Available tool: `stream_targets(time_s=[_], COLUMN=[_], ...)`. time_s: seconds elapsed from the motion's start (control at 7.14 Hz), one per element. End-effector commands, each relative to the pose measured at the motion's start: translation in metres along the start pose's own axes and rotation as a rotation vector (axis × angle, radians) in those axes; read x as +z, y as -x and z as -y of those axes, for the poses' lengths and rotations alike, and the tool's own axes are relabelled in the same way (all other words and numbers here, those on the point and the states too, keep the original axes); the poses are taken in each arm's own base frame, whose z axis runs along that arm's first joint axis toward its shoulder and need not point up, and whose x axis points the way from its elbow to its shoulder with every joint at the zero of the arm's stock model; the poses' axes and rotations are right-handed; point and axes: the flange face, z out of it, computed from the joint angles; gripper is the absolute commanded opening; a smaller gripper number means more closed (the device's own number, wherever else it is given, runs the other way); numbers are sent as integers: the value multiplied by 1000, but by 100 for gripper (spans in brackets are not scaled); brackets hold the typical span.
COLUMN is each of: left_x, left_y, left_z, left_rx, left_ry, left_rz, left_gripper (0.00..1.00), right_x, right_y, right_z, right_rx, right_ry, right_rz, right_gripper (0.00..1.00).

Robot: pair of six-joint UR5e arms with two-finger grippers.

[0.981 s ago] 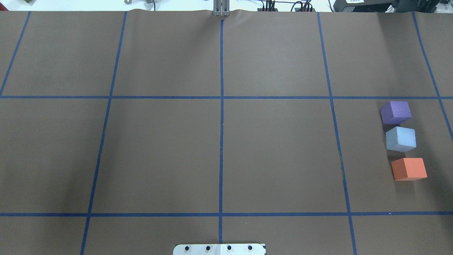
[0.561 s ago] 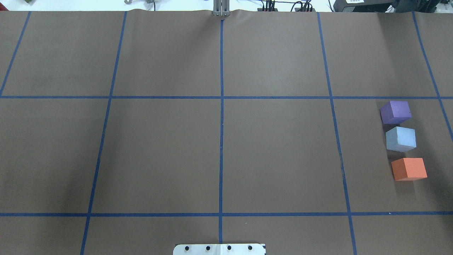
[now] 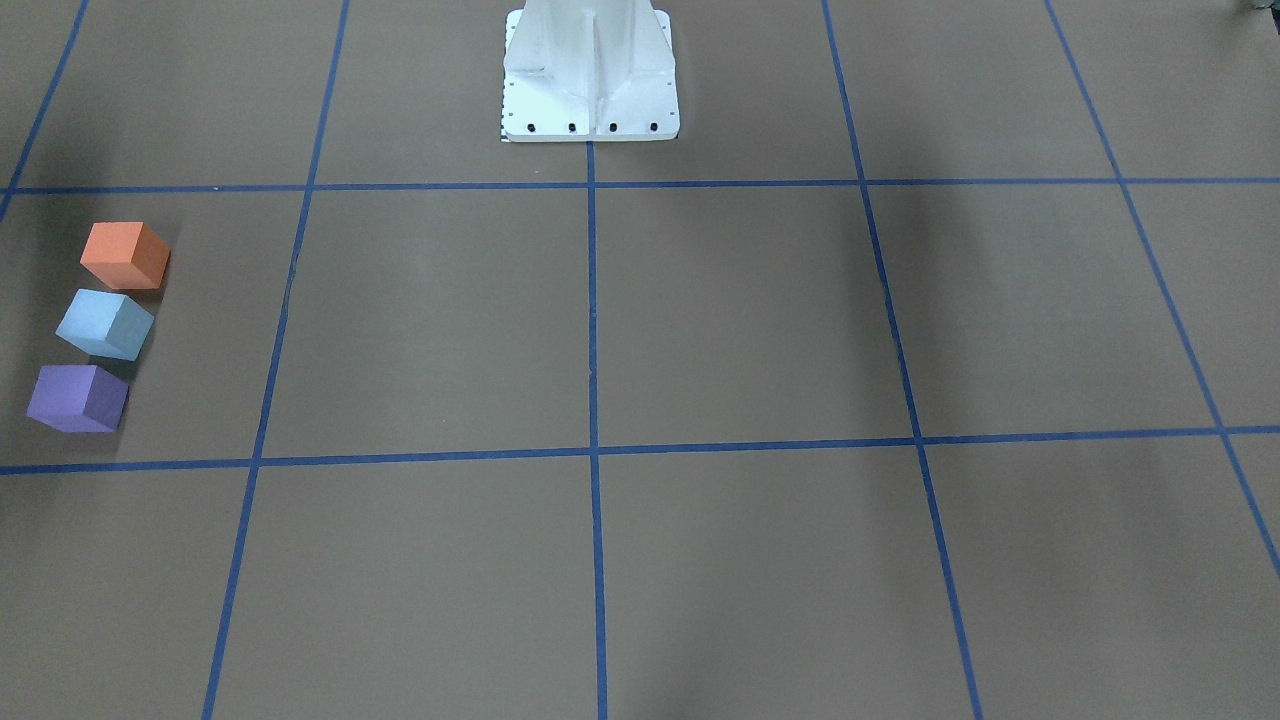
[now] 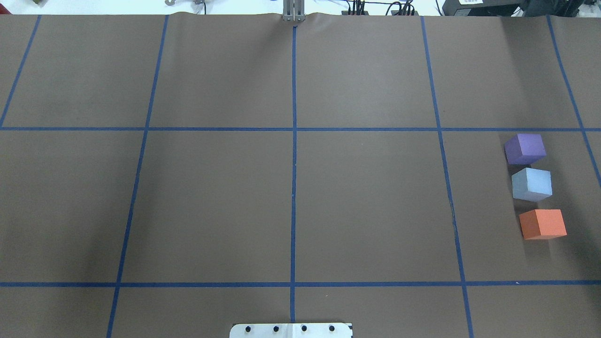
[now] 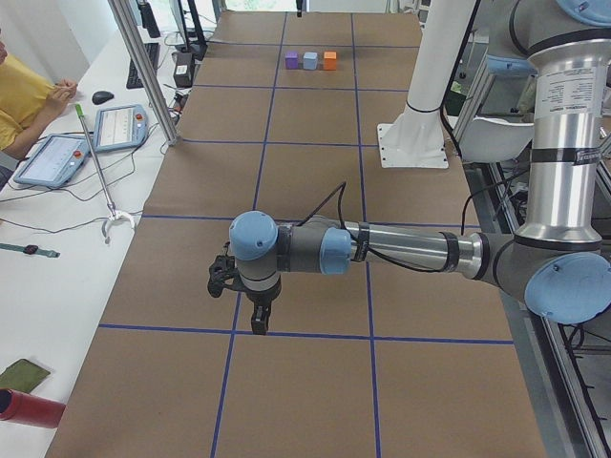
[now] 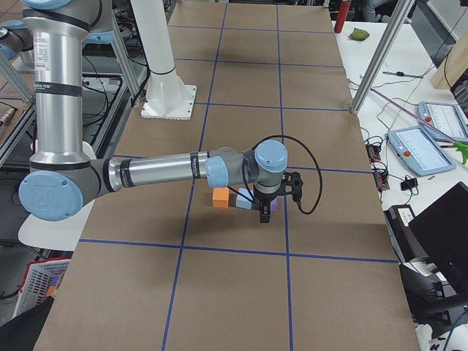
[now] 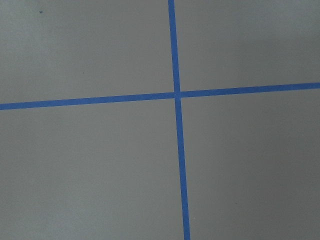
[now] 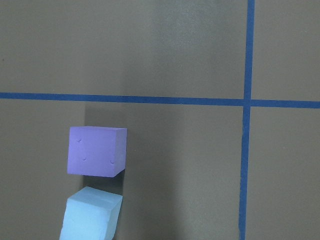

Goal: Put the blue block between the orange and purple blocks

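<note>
The light blue block (image 4: 531,184) sits on the brown table between the purple block (image 4: 526,148) and the orange block (image 4: 543,224), in a short row at the right. The row also shows in the front-facing view: orange (image 3: 124,255), blue (image 3: 104,324), purple (image 3: 77,398). The right wrist view shows the purple block (image 8: 96,151) and part of the blue block (image 8: 91,215). My right gripper (image 6: 265,214) hangs over the row's purple end. My left gripper (image 5: 258,320) hangs over bare table far from the blocks. I cannot tell whether either gripper is open or shut.
The white robot pedestal (image 3: 590,70) stands at the table's near middle edge. Blue tape lines (image 4: 294,188) divide the brown surface into a grid. A side desk with tablets (image 5: 119,127), a metal post (image 5: 143,72) and a seated person (image 5: 24,95) lies beyond the far edge.
</note>
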Motion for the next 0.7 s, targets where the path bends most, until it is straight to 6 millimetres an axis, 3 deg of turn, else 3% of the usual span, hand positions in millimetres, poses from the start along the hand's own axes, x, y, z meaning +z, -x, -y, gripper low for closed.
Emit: stream_targets(time_s=[0.0, 0.56], left_x=[0, 2], left_y=[0, 2], left_z=[0, -3], left_rx=[0, -1], left_ry=[0, 4], left_rz=[0, 0], left_gripper=[100, 100], right_x=[0, 0], right_y=[0, 3], right_z=[0, 0], right_rx=[-2, -9], right_ry=[-1, 1], right_rz=[0, 1], right_gripper=[100, 100])
